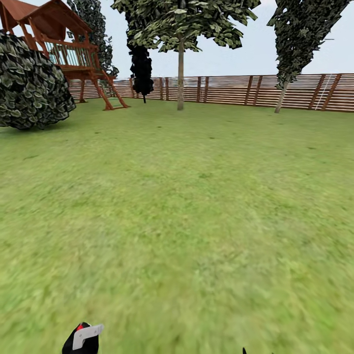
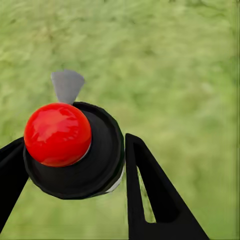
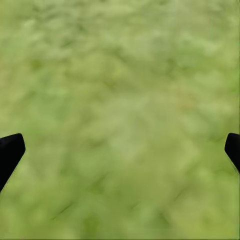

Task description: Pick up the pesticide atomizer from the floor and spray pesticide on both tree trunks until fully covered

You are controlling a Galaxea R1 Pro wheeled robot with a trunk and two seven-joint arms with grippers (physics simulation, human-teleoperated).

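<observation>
your left fingers (image 2: pixel 75 175) clamp the atomizer (image 2: pixel 75 150) upright for carrying over the grass (image 1: pixel 187 206), while your right fingers (image 3: pixel 120 150) hang wide apart, empty.

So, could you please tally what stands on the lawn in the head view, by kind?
Trees: 4 (dark columnar, pale-trunked, leaning at right, behind playhouse)
Bush: 1
Wooden playhouse: 1
Fence: 1
Total: 7
</observation>
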